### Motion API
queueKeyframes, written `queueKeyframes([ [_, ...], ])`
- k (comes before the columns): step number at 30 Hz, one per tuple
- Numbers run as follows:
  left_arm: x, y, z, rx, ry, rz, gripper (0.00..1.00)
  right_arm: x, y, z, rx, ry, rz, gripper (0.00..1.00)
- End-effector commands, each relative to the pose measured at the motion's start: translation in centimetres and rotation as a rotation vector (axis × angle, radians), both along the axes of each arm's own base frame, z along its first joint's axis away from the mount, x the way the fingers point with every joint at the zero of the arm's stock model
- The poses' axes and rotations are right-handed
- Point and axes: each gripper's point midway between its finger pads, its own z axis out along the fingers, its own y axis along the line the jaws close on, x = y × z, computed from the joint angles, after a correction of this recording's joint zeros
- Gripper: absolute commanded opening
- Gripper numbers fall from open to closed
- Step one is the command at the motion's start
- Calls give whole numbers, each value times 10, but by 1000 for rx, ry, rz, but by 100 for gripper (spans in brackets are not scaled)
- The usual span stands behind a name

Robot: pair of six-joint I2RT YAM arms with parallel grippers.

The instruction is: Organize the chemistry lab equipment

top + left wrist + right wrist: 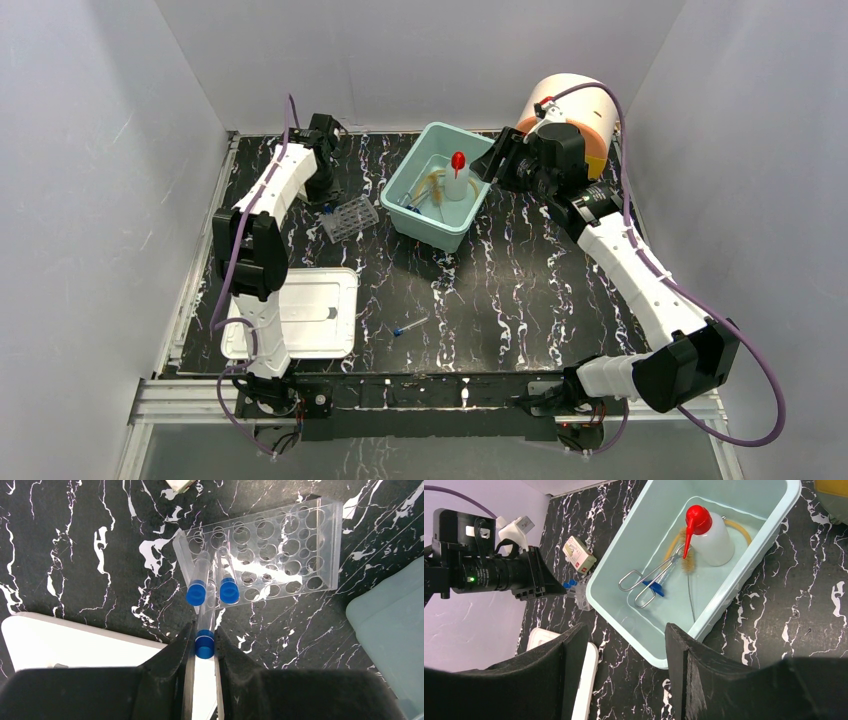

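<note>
Your teal bin [432,232] has open table on its near side. Left of the bin stands the clear rack [280,545], with two blue-capped tubes [196,592] in it. Your left gripper [204,629] clenches a third tube [205,645] there. Inside the bin are the wash bottle [716,540], tongs [649,577] and tan tubing [736,527]. Your right gripper [625,627] hangs spread wide by the bin's right rim. A loose tube [410,326] lies nearer you than the bin.

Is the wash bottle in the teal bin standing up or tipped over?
Upright. The wash bottle stands on its base in the teal bin, with its red nozzle on top in both the overhead and right wrist views.
</note>
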Motion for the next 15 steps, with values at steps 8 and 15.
queueKeyframes([
  [8, -7, 4, -12, 30, 24, 3, 6, 1, 0, 27, 46, -76, -5, 66],
  [15, -9, 6, -17, 39, 28, 7, 9, 1, 2, 38, 60, -92, 4, 66],
])
